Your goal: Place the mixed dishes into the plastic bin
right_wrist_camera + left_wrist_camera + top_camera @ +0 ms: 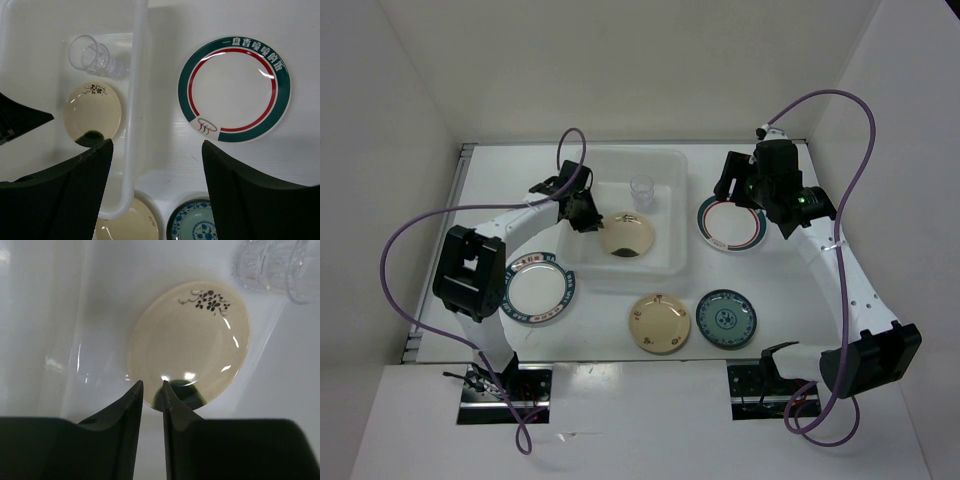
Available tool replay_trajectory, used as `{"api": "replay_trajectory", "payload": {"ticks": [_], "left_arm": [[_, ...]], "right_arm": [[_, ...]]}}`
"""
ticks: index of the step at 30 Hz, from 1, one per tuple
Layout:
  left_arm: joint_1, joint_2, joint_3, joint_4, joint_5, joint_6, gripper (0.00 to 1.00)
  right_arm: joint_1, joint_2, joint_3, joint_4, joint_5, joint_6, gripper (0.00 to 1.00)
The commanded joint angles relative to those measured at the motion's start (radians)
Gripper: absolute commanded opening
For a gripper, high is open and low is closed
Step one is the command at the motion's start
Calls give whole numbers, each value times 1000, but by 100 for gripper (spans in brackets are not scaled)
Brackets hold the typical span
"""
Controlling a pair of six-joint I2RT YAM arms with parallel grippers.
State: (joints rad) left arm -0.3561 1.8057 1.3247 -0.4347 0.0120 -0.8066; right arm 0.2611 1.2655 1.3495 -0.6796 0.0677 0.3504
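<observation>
The translucent plastic bin (684,215) holds the cream bowl (627,236) and a clear cup (642,189); a second cup does not show. My left gripper (588,218) is inside the bin just left of the bowl (190,340). Its fingers stand a narrow gap apart with nothing between them (151,385). My right gripper (157,145) is wide open and empty. It hovers between the bin wall (136,75) and the green-red rimmed plate (234,89). The blue-rimmed plate (538,288), cream-yellow plate (659,323) and teal plate (726,318) lie on the table.
White walls close the table in at the back and on both sides. The plates lie left of, in front of and right of the bin. Purple cables loop over both arms.
</observation>
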Motion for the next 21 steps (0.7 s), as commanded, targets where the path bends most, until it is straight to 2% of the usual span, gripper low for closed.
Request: {"api": "replay_trajectory", "payload": {"ticks": [1, 2, 4, 6, 7, 11, 15, 21], "left_arm": [[2, -2, 48, 8, -10, 27, 31], [2, -20, 48, -2, -10, 36, 34], [2, -46, 73, -12, -10, 37, 50], [2, -106, 94, -12, 57, 47, 57], [2, -133, 103, -12, 77, 47, 63], [15, -349, 117, -33, 89, 58, 89], [133, -534, 17, -87, 89, 11, 88], [276, -759, -198, -191, -89, -46, 86]], "right_arm": [[-3, -5, 11, 41, 6, -2, 77], [-3, -5, 11, 41, 6, -2, 77], [-3, -5, 11, 41, 6, -2, 77], [-3, -5, 11, 41, 6, -2, 77], [-3, 4, 11, 41, 6, -2, 77], [-3, 5, 11, 41, 15, -2, 77], [-3, 14, 11, 41, 6, -2, 77], [-3, 14, 11, 41, -12, -2, 77]]}}
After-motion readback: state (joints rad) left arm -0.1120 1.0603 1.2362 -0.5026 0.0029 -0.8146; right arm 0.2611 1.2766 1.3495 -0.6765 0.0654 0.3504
